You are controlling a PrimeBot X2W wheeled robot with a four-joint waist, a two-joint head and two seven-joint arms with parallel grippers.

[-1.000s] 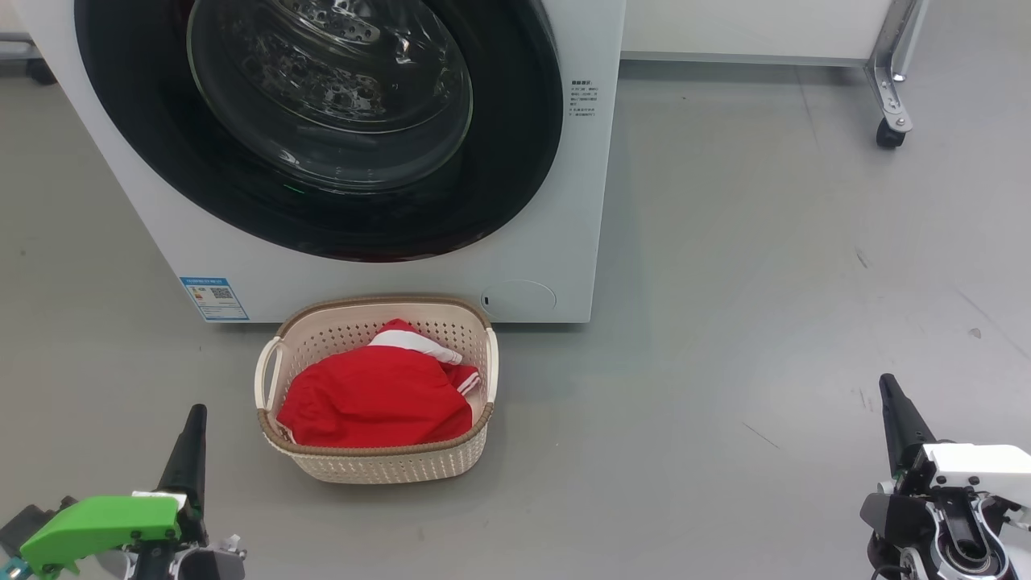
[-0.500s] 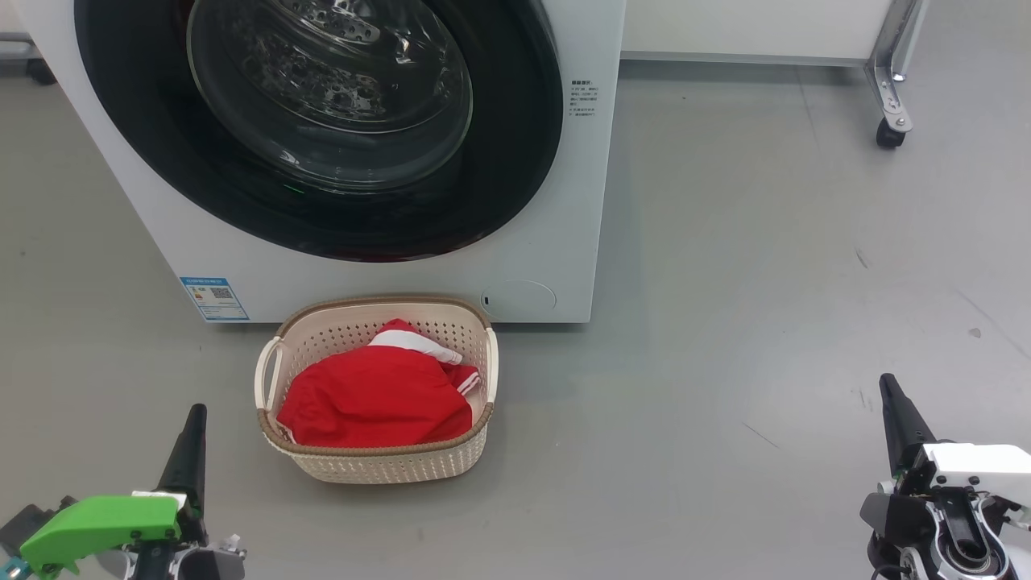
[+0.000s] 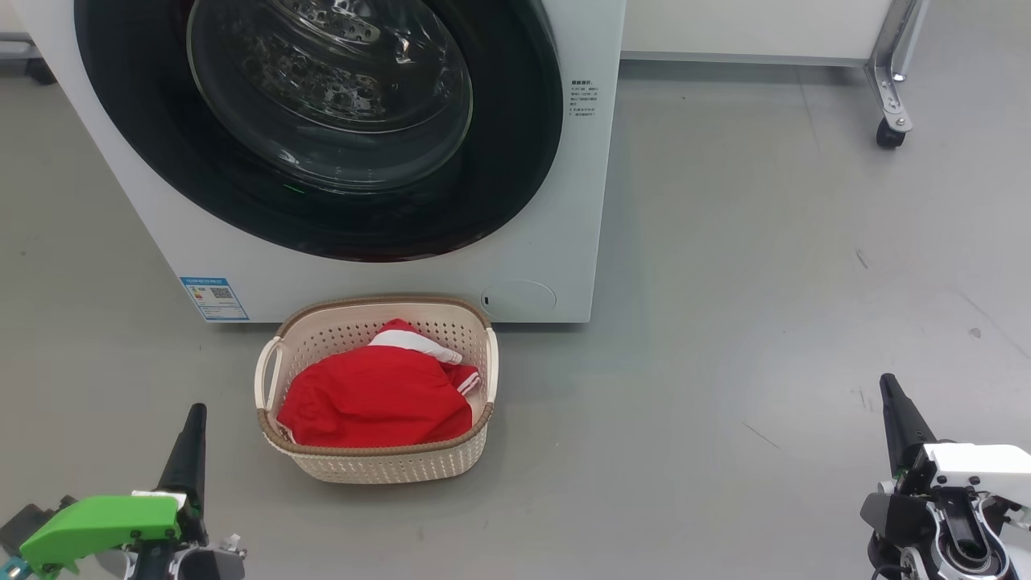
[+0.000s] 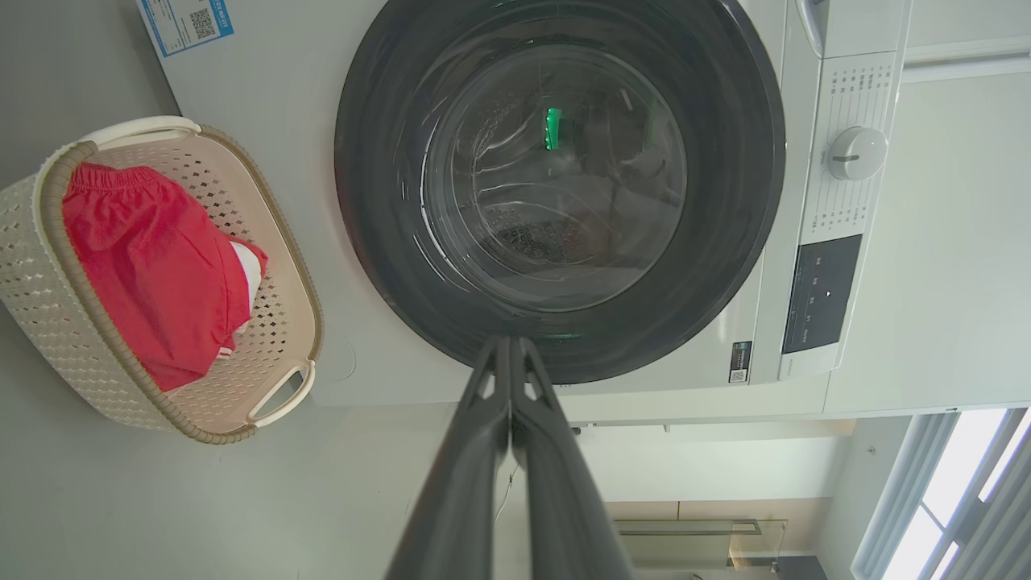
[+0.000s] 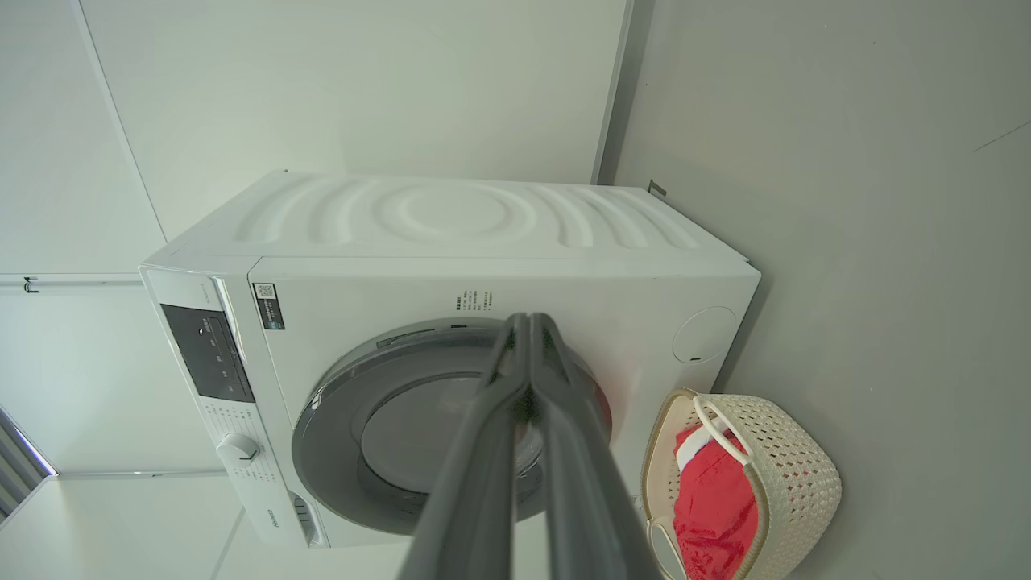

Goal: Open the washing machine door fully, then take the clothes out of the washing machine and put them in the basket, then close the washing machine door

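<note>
One washing machine (image 3: pixel 564 201) fills the upper left, its one door (image 3: pixel 515 161) closed. One basket (image 3: pixel 387 467), lower centre, holds one red garment (image 3: pixel 378 403). The left gripper (image 3: pixel 196 412) and right gripper (image 3: pixel 887 383) occupy the bottom corners, both jaws clenched and empty.

A castor-wheeled metal leg (image 3: pixel 888 97) stands on grey floor (image 3: pixel 765 322).

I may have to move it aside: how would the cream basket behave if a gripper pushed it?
The basket looks like thin perforated plastic holding only the clothes, so it is probably light and would likely slide on the smooth floor. Pushed high at the rim, it might tip instead.
</note>
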